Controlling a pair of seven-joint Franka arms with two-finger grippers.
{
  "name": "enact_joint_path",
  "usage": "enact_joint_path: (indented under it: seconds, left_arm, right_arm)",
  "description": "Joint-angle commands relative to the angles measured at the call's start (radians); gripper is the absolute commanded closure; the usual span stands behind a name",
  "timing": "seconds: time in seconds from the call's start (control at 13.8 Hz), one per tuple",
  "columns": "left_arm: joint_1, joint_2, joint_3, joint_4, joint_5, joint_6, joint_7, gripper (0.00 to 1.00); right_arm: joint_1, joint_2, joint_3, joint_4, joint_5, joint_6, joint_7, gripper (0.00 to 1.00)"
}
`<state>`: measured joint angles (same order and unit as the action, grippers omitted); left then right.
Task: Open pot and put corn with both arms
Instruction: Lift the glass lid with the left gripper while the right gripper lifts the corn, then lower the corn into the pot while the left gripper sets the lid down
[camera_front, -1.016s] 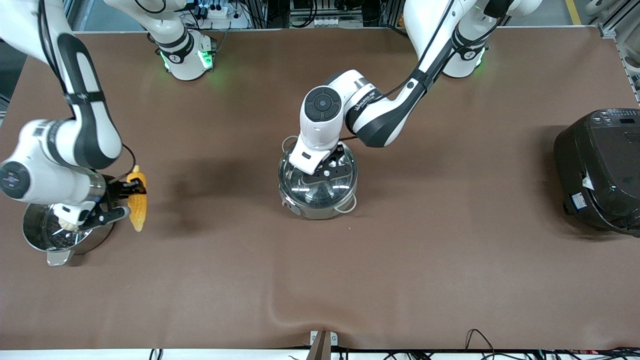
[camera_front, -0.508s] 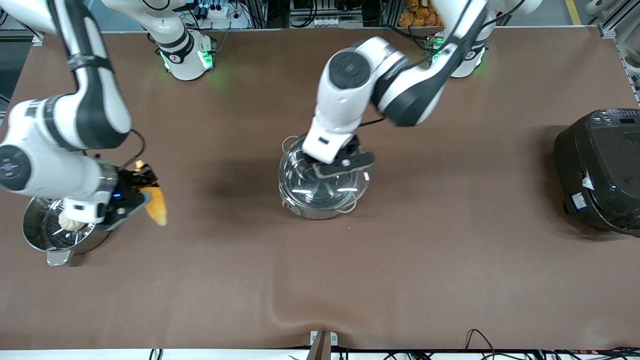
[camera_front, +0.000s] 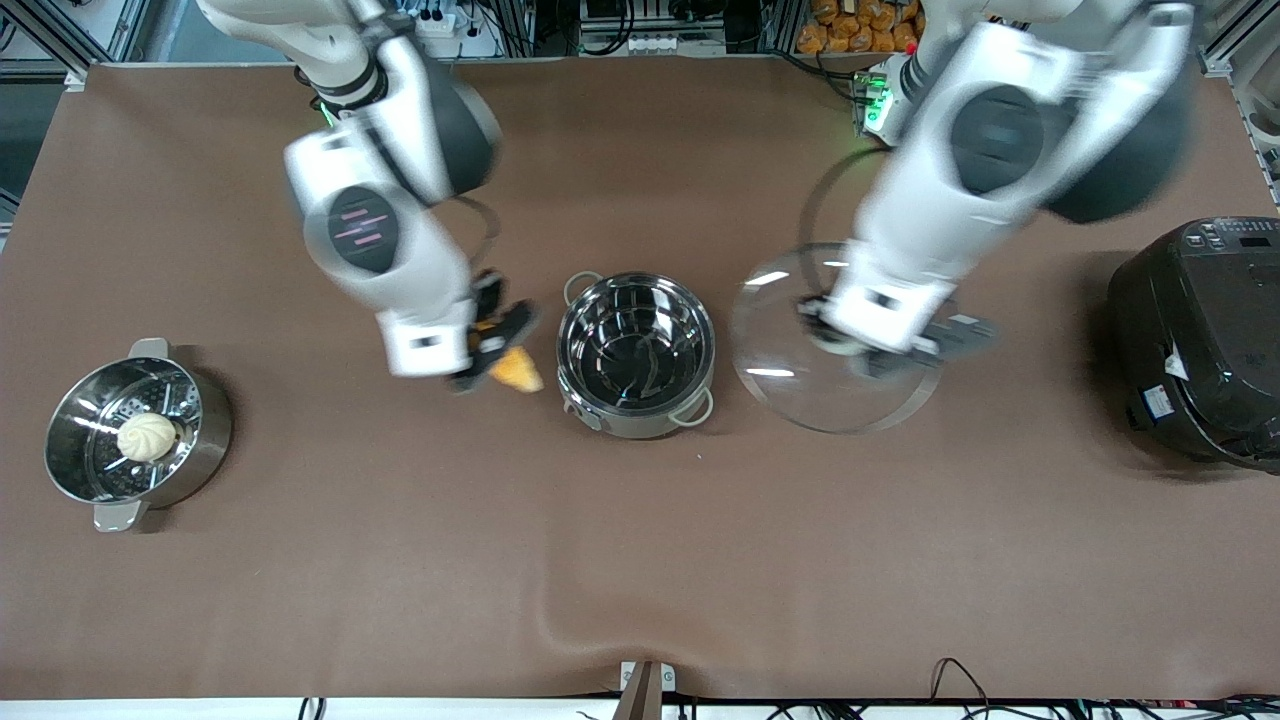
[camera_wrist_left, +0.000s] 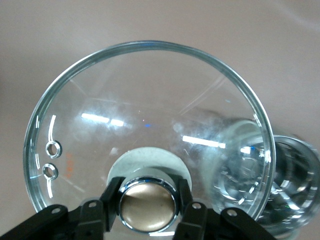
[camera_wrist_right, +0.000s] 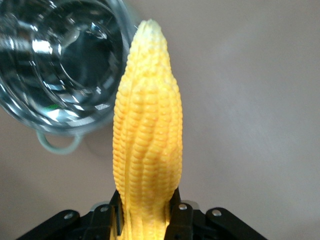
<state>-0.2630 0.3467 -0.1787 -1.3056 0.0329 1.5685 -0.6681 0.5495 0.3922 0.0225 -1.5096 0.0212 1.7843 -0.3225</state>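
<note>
Pot (camera_front: 636, 355) sitting uncovered mid-bench, empty. Right end effector (camera_front: 492, 345) clamping corn (camera_front: 516, 371) by one end, hanging just beside pot rim toward right arm's end of bench; cob's long axis running alongside pot in right wrist view. Right arm nearer pot, wrist angled down. Left end effector (camera_front: 880, 345) pinching lid (camera_front: 830, 345) by knob (camera_wrist_left: 147, 202), holding it over bench toward rice cooker (camera_front: 1200, 340).
</note>
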Motion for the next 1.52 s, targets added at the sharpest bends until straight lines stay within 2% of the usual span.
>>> enact_joint_path:
  seconds: [0.0,0.15,0.36,0.58,0.73,0.87,0.94,1.02,1.31,1.45]
  left_arm:
    - [0.16,-0.02,-0.019,-0.063,-0.002,0.005,0.219,1.0]
    - [0.259,-0.02,-0.019,-0.13,-0.004,0.057,0.33,1.0]
    - [0.355,-0.058,-0.021,-0.34,-0.001,0.238,0.409,1.0]
    - [0.402,-0.075,-0.022,-0.541,-0.001,0.46,0.459,1.0]
    - [0.403,-0.075,-0.022,-0.613,0.004,0.547,0.459,1.0]
    - [0.404,-0.071,-0.022,-0.636,0.005,0.559,0.461,1.0]
    - [0.406,-0.068,-0.022,-0.656,0.005,0.565,0.461,1.0]
    - [0.407,-0.068,-0.022,-0.681,0.005,0.588,0.461,1.0]
    - [0.415,-0.066,-0.021,-0.787,0.009,0.754,0.461,1.0]
    - [0.413,-0.067,-0.021,-0.869,0.009,0.885,0.461,1.0]
  right_arm:
    - [0.093,0.073,-0.016,0.055,-0.055,0.039,0.075,1.0]
    - [0.131,0.099,-0.016,0.058,-0.055,0.12,0.1,1.0]
    - [0.196,0.155,-0.018,0.06,-0.056,0.243,0.19,1.0]
    - [0.239,0.185,-0.018,0.058,-0.096,0.256,0.267,1.0]
    - [0.256,0.198,-0.018,0.058,-0.109,0.256,0.299,1.0]
    - [0.257,0.2,-0.018,0.058,-0.112,0.257,0.304,0.73]
    - [0.256,0.2,-0.018,0.058,-0.11,0.265,0.304,0.33]
    - [0.253,0.198,-0.019,0.058,-0.107,0.276,0.304,0.0]
    - [0.234,0.182,-0.021,0.057,-0.096,0.267,0.385,0.0]
    - [0.207,0.154,-0.024,0.055,-0.096,0.245,0.387,0.0]
